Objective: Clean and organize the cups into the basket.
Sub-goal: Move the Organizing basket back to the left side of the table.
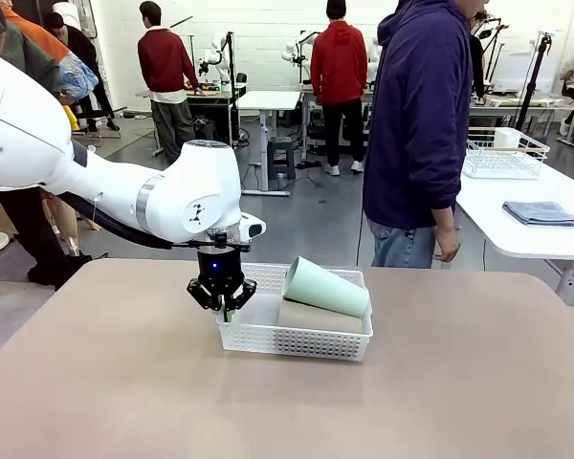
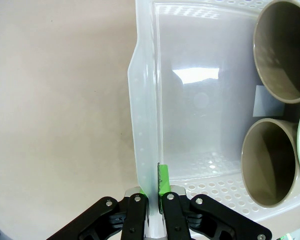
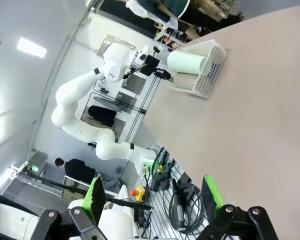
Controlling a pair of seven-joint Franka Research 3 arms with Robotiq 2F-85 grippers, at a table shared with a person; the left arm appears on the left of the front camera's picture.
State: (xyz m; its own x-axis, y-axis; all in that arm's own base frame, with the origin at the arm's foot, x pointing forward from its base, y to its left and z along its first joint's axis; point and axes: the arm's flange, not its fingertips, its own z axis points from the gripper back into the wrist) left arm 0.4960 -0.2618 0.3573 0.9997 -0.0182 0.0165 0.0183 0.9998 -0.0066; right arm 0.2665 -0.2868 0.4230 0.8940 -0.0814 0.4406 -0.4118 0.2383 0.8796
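At the centre of the front view we see the white basket [image 1: 297, 341] on the tan worktop [image 1: 124, 402], holding all three cups on their sides: the mint cup [image 1: 326, 288] rests on top of the tan ones [image 1: 318, 317]. Our left tool [image 1: 223, 308] is pinched shut on the basket's left rim; in the left wrist view its green pads [image 2: 163, 180] straddle that wall at lower centre. Our right tool [image 3: 155, 192] hangs wide open, holding nothing, well away from the basket.
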